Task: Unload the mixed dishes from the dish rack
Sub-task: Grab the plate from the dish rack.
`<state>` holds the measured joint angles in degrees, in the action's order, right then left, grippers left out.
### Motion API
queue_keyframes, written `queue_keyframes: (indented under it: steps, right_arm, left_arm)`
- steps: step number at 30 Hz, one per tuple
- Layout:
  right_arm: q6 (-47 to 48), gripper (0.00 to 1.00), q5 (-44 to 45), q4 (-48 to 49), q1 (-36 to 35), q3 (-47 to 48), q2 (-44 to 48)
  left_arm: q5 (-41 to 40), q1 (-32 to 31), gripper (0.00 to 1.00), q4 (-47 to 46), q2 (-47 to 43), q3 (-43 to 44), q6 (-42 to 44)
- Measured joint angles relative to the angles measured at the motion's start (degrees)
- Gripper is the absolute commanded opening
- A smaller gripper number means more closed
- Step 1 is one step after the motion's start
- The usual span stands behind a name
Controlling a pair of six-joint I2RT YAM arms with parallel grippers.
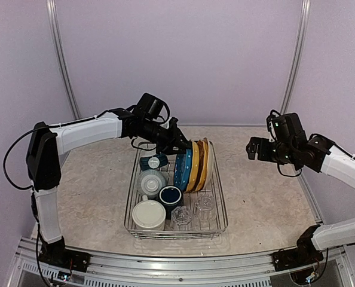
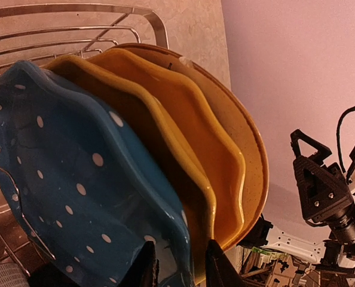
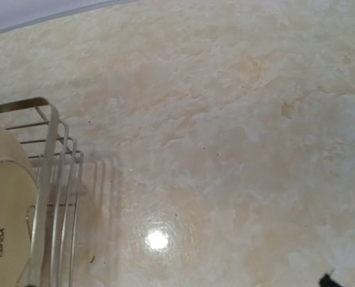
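- Progress stands at the very start, judging by the layout: every dish in view sits inside the dish rack [image 1: 176, 235], and the counter [image 1: 267, 203] around it carries no unloaded piece.
- Left claw [image 1: 180, 146] reaches down onto the row of plates. In the wrist view its fingers [image 2: 147, 266] straddle the top rims of the blue dotted plate [image 2: 70, 179] and the yellow plate [image 2: 183, 119] next to it. The gap is narrow, but whether it is clamped tight cannot be told.
- Right claw [image 1: 254, 149] hangs spread wide and empty, well apart from the rack and off to its right.
- Plates directly under the left claw stand on edge between the prongs. Their rim lines run from near to far and their faces are turned across the rack.
- Rack's long axis, as far as can be judged, runs away from the arm bases.
- Remaining items lie on the near side of the left claw: a teal bowl [image 1: 155, 161] closest, then a cream mug [image 1: 151, 182], a navy mug [image 1: 170, 195] and two clear tumblers [image 1: 181, 216]. All are still to be unloaded.
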<state>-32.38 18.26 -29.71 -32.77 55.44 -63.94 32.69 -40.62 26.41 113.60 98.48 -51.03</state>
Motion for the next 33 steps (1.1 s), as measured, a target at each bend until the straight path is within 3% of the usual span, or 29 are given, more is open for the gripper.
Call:
queue_keyframes:
  steps: [7,15,20,29,33]
  right_arm:
    - [0.07,1.0,0.57,0.02,0.0,-0.98,1.31]
    - [0.0,1.0,0.9,0.55,0.0,-2.1,2.25]
    - [-0.04,1.0,0.85,0.96,0.0,-2.75,2.25]
    - [-0.04,1.0,0.59,1.75,0.0,-2.82,1.62]
    - [-0.04,1.0,0.63,1.84,0.0,-2.82,1.62]
  left_arm:
    - [-0.48,-0.61,0.12,1.55,1.14,1.53,-0.61]
    - [-3.23,-1.51,0.25,6.14,3.54,5.86,-0.81]
    - [-4.63,-1.95,0.25,7.8,4.26,7.13,-0.81]
    - [-3.43,-1.88,0.01,9.11,4.85,9.51,-1.05]
    - [-1.07,-1.09,0.0,8.87,4.74,9.25,-2.01]
